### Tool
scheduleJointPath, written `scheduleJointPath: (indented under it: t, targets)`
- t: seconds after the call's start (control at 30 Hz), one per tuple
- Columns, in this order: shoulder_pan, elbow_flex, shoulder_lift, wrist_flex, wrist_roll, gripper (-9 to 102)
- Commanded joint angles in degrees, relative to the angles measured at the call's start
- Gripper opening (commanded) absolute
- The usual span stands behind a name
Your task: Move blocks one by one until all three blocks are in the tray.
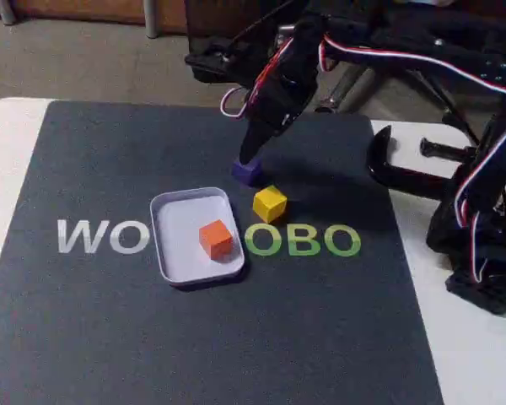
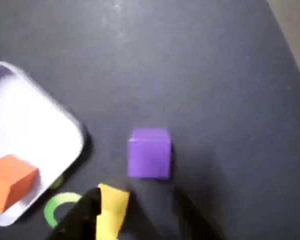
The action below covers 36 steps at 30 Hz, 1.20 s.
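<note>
1. The orange block (image 1: 216, 238) is already sitting in the tray (image 1: 173, 221), mid-frame in the fixed view.
2. The purple block (image 2: 149, 152) and yellow block (image 1: 270, 203) are lying outside, right of the tray.
3. The gripper (image 2: 140, 207) is hovering open and empty beside purple.

Arm's stretched out from its base on the right of the fixed view, wrist bent down steeply. Gripper (image 1: 250, 160) points at the mat – in the wrist view its two dark fingers (image 2: 80, 217) sit spread apart, nothing between them.
</note>
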Motion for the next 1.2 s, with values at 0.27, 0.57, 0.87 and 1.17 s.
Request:
scheduleJointPath:
  t: [0.27,0.57,0.87,1.17]
  targets:
    - [0.88,-5.10,-1.41,-0.18,-3.43,16]
    - [3.87,-5.10,-5.01,-2.72,-8.44,16]
    - [3.16,-4.13,-7.12,-4.66,-9.76,16]
    - [2.29,2.64,-2.72,-8.17,-13.27,17]
